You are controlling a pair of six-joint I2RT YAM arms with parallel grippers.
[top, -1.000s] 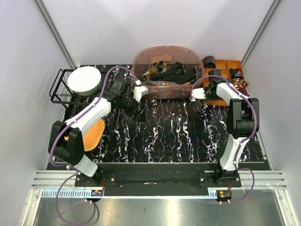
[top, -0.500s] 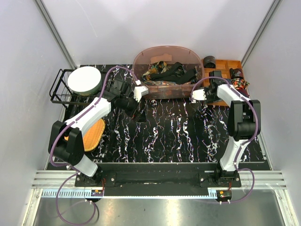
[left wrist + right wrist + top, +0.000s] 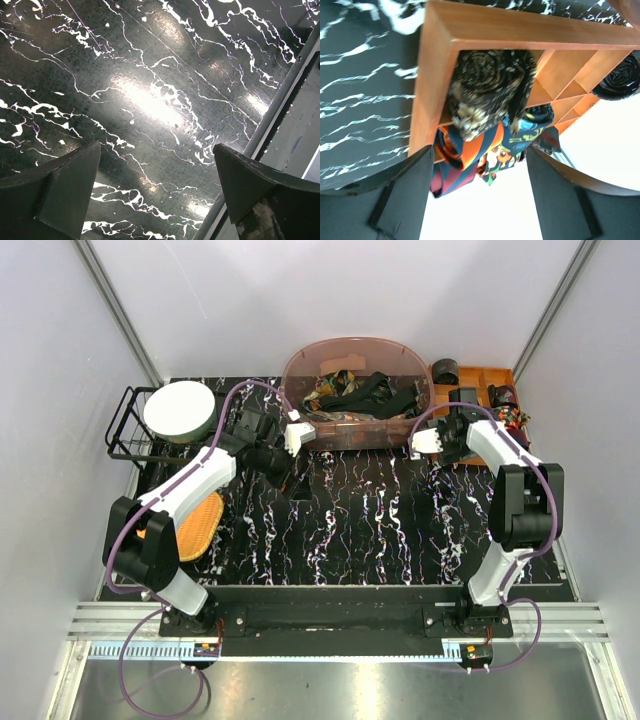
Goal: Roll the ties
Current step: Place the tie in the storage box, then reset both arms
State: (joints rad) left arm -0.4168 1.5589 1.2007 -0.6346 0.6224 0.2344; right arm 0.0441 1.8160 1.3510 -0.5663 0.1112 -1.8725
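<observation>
Speckled tie point(image 3: 490, 87) sat rolled in the wooden tray point(image 3: 435, 75).
My right gripper point(image 3: 479, 150) stood spread, empty, before it, left gripper point(image 3: 156, 146) likewise; the tray's far cells were cut off; my right elbow had swung outward.

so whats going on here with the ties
Two robot arms are rolling ties. A rolled speckled tie sits in a corner compartment of the wooden tray, with other patterned ties beside it. The right gripper hovers by it, fingers open, holding nothing. The left gripper is open too, over the marble table near the tinted bin of loose ties.
</observation>
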